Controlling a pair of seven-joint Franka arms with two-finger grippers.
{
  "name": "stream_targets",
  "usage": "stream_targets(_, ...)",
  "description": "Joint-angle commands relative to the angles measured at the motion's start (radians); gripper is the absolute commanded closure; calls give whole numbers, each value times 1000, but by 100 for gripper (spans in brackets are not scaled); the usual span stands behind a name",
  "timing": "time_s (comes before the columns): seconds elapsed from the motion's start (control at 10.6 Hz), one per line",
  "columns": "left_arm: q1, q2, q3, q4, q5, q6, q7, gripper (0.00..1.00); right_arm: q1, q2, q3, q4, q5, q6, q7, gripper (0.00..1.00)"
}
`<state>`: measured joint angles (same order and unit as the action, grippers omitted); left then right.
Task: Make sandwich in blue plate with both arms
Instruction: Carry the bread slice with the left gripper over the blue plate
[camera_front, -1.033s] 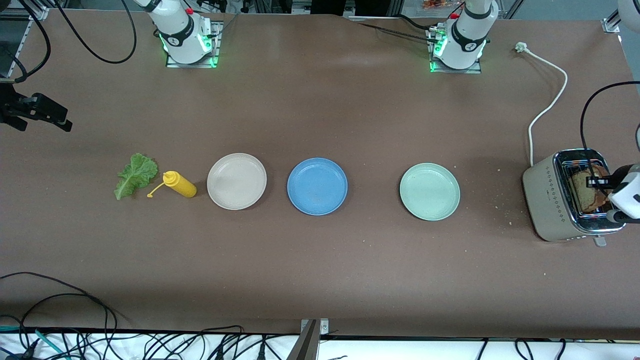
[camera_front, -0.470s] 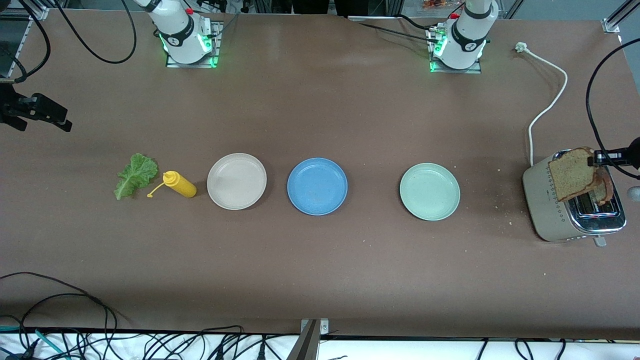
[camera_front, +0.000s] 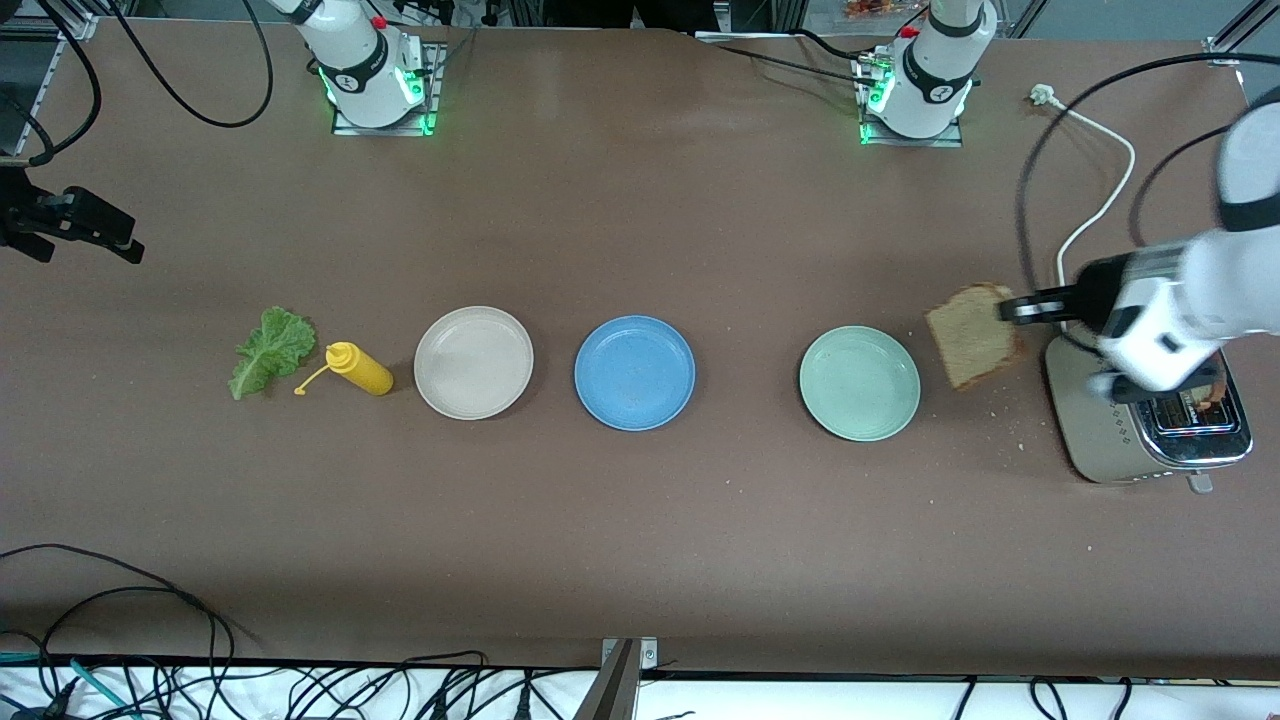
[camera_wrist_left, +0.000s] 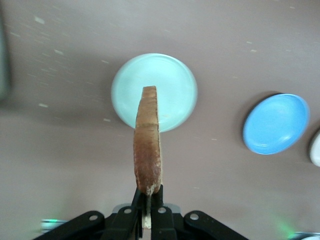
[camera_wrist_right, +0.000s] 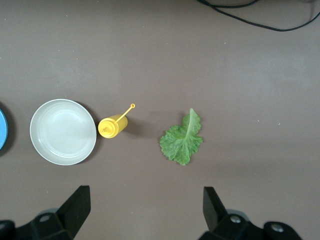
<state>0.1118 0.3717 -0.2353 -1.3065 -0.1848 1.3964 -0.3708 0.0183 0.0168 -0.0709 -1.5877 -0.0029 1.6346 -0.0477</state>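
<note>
- One toast slice (camera_front: 973, 334) is clenched by the left gripper (camera_front: 1012, 309), in the air between toaster (camera_front: 1110, 425) and green plate (camera_front: 859, 383).
- Right gripper (camera_wrist_right: 145, 210) waits, fingers spread, over the lettuce (camera_wrist_right: 182, 140), away from the toaster.

No text, label, brand, number or sign can be read in any of the three views. The round black-and-white marks on the collars of the two white arm bases (camera_front: 352, 70) are too small to make out. The pattern of small dots on the side of the beige metal toaster (camera_front: 1108, 432) forms no letters that can be told.
</note>
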Motion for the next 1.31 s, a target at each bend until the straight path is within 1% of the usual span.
stream_targets(0.0,-102,16,-47,-88,-145,206,-222,100,-3,3,0,15,9,-12,6,0)
stream_targets(0.19,-225,44,-45,-134,-180,385,-348,100,-3,3,0,15,9,-12,6,0)
stream_targets(0.38,-344,117,-47,-142,-203,580,-469,100,-3,3,0,15,11,-12,8,0)
stream_targets(0.56,-401,180,-45,-142,-228,764,-510,100,-3,3,0,15,11,-12,6,0)
stream_targets(0.66,-426,205,-45,-148,-238,835,-514,100,-3,3,0,15,9,-12,6,0)
stream_targets(0.75,-447,219,-47,-177,-239,907,-514,100,-3,3,0,15,9,-12,6,0)
stream_targets(0.85,-467,217,-47,-230,-239,993,-514,100,-3,3,0,15,9,-10,6,0)
stream_targets(0.94,-490,219,-47,-273,-239,1059,-511,100,-3,3,0,15,9,-12,6,0)
stream_targets(1.03,-503,219,-47,-295,-239,1091,-508,100,-3,3,0,15,11,-12,6,0)
stream_targets(1.22,-523,230,-47,-298,-239,1096,-508,100,-3,3,0,15,11,-10,8,0)
